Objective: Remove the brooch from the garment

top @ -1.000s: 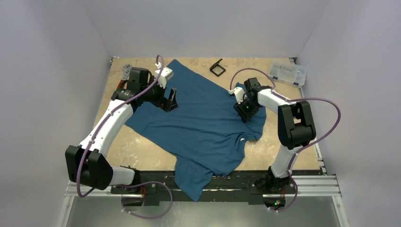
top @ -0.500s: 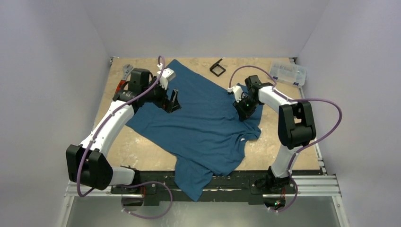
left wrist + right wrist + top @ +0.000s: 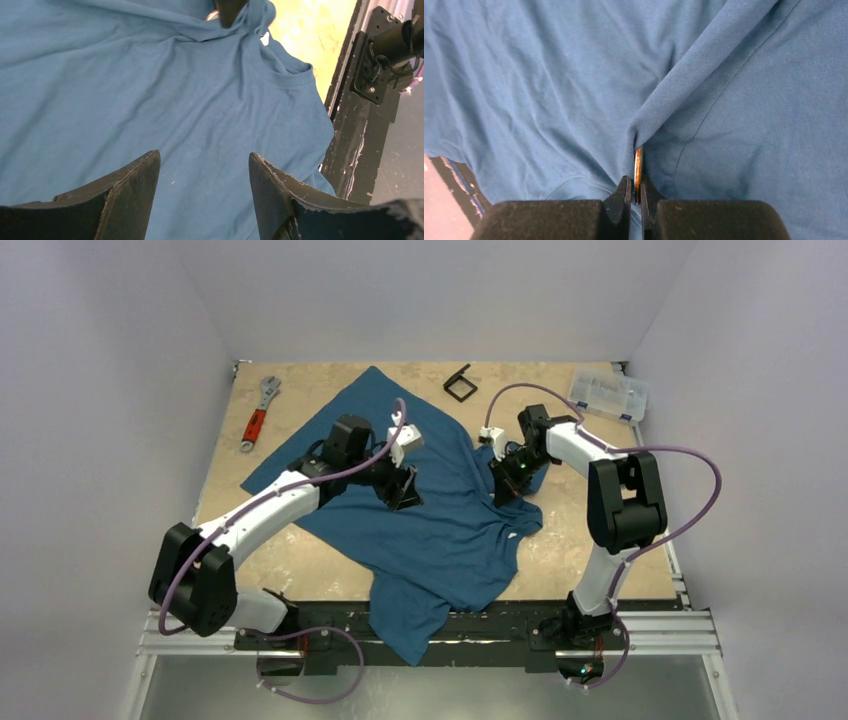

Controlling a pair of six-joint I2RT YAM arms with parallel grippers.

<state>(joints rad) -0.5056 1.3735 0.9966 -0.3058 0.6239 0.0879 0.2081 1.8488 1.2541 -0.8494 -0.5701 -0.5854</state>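
Matt soft cloth garment (image 3: 549, 90); shiny metal brooch (image 3: 638, 170) edge.

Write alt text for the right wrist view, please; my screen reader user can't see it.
The right gripper has its jaws shut on the brooch, a thin metal disc seen edge-on, where a fold of the garment bunches around it. The teal-blue cloth fills nearly the whole view, lightly wrinkled.
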